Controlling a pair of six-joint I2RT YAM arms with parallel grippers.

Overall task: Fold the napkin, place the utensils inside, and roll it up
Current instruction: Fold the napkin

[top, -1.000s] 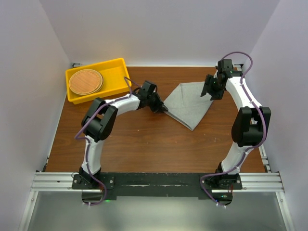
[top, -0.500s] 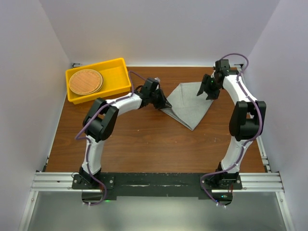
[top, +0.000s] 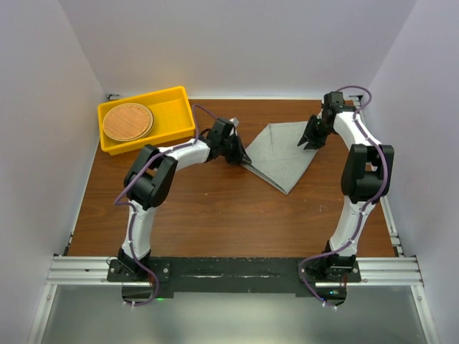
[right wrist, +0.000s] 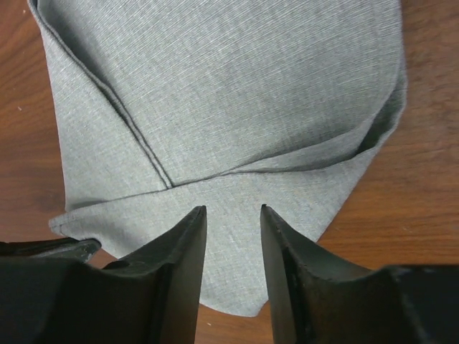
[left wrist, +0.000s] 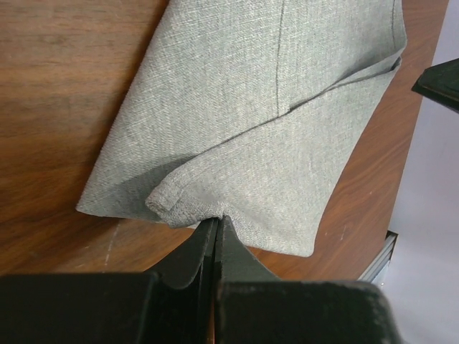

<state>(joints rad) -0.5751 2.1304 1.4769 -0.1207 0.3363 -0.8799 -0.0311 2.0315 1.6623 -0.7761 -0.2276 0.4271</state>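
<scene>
Napkin: your plain grey fabric napkin [top: 283, 154] lies folded over itself into a rough four-sided shape toward the back of the brown wooden table [top: 215, 208], between the two arms.
Left gripper: your left gripper [left wrist: 217, 222] is pressed together, pinching a small pucker at the napkin's left edge.
Right gripper: your right gripper [right wrist: 233, 211] stands with its jaws parted over the napkin's right back corner. The cloth lies flat between the fingers and nothing is pinched.
Utensils: you have no silver metal utensils in any view, so I cannot tell where they are.
Risk, thin bite: the left pinch holds only a little fabric, so a firm pull may slip it free.
Risk, lone pull: if you move the left side before the right side grips, the whole napkin will likely drag and lose its fold.
Risk, layers: overlapping hems lie under the right fingers, so closing there may catch the wrong layer.
Risk, tray: the yellow plastic tray [top: 172, 115] holding a round brown woven disc [top: 128, 122] sits near your left arm, and a wide swing could knock it.
</scene>
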